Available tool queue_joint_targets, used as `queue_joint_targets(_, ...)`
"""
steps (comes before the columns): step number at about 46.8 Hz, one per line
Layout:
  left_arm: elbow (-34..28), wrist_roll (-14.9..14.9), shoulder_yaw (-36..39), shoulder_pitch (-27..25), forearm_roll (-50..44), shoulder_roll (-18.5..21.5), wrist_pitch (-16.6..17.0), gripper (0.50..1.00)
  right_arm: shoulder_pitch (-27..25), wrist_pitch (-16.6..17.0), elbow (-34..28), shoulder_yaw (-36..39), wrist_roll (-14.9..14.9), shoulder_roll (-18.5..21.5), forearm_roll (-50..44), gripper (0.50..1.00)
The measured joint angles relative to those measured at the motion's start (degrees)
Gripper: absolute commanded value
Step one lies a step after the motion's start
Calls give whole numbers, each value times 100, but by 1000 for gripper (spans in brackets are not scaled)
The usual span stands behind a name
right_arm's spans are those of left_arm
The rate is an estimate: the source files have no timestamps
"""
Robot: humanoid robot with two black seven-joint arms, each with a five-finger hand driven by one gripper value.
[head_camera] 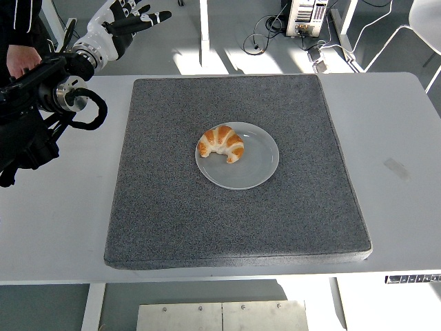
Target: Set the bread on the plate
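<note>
- Head view: the bread (221, 143), a croissant, lies on the left half of the grey plate (258, 169), which sits near the middle of the dark foam mat (172, 214) on the white bench (400, 138). Judging by this, the placing looks done.
- Head view: the left robot hand (126, 19) is raised at the upper left, beyond the bench's far edge and well apart from the plate; its fingers are spread and it holds nothing. The right robot hand is out of view.
- Head view: a person's hand (21, 61) shows at the far left edge, by the black arm.
- Handling, as a judgement: the croissant is probably light, soft and flaky, easily crushed. If it must be lifted again, a gentle hold across the thick middle would suit better than the thin curled tips, which could break off.
</note>
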Motion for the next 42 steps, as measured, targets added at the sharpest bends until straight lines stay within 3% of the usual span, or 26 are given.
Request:
queue_joint_targets(16,8,-30,-1251,680,-142,-474,-178,983,1,1,1,0,7,0,0,1000)
queue_joint_targets(42,105,-44,-1325,1005,-152,-622,-300,983,0,0,0,0,4,0,0,1000)
